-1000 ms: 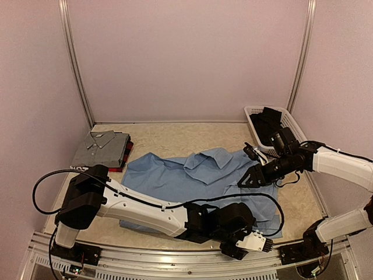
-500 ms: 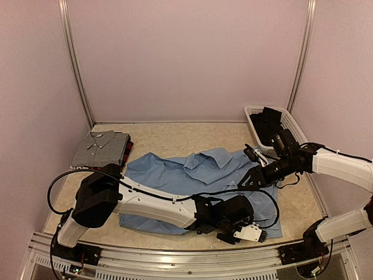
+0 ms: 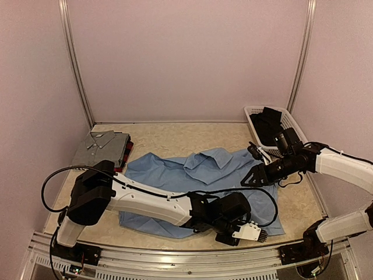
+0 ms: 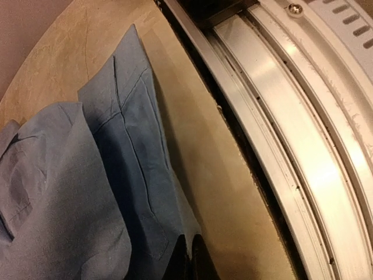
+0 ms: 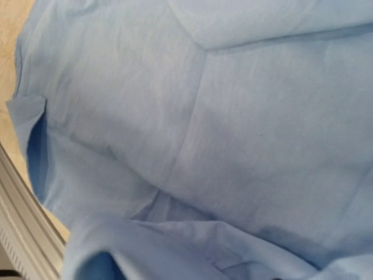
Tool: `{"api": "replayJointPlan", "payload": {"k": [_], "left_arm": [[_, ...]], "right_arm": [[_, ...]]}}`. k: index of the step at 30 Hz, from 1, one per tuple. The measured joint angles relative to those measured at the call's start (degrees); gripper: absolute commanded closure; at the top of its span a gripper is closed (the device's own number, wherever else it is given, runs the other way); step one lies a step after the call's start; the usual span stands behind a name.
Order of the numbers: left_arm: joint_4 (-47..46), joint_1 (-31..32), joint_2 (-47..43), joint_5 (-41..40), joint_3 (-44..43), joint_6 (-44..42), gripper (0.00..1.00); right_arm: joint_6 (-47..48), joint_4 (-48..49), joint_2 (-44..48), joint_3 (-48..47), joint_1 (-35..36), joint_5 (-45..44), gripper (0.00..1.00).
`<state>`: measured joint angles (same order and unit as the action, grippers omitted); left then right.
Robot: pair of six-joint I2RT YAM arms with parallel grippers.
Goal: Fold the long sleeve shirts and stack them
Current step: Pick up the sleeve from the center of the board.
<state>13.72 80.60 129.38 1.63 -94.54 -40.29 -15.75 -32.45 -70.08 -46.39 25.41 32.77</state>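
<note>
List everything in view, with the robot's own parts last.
light blue collared cloth shirt: one, light blue, spread across the table's middle
grey folded collared shirt: one, grey, far left, on top of the plaid one
red-and-black plaid shirt: one, red and black, under the grey shirt, only its edge showing
white plastic mesh basket: one, white, far right
dark bundle: one, black, inside the basket
beige table: one, beige, under everything
left gripper: one, black, shut on the blue shirt's near edge
right gripper: one, black, at the blue shirt's right side, jaws unclear

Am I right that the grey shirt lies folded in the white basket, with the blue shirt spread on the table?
Not the basket: the top view shows the grey shirt folded atop the plaid shirt, far left; the blue shirt is spread.
</note>
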Motion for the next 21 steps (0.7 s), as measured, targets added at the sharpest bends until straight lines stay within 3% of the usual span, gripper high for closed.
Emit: {"api": "replayJointPlan", "payload": {"k": [11, 21], "left_arm": [[-3.89, -1.86, -11.98, 14.73, 1.60, 10.71, 1.00], [-22.03, -11.23, -19.74, 25.64, 10.80, 32.81, 1.00]], "right_arm": [[-0.07, -3.69, 3.91, -4.72, -4.37, -3.17, 0.42], [-0.17, -5.49, 6.03, -5.44, -11.47, -5.75, 0.40]]}}
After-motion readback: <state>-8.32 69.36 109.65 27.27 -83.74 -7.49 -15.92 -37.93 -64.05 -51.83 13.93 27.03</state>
